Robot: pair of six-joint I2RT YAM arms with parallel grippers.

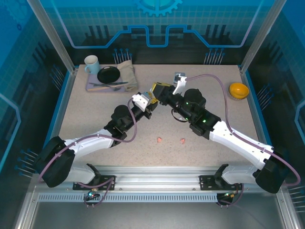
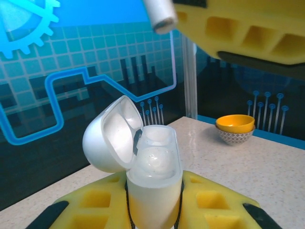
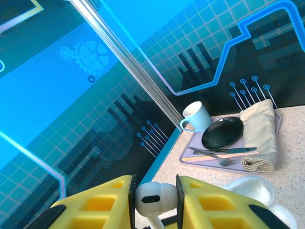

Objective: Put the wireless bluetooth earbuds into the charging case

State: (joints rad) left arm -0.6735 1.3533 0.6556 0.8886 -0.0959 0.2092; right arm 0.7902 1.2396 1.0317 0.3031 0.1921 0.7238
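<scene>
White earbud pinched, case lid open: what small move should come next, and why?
Probably lower the right tool so the white earbud goes stem-first toward an empty well of the charging case. The left tool holds that case upright with its lid open, both wells look empty, and the left wrist view shows the stem above the case, not yet touching.

Speckled worktop (image 1: pixel 86 114): lavender tray (image 1: pixel 91 88) far left (laden with tableware); orange bowl (image 1: pixel 238 89) far right; left pink earbud (image 1: pixel 159 140) and right pink earbud (image 1: pixel 182 140) near centre, apart.
</scene>
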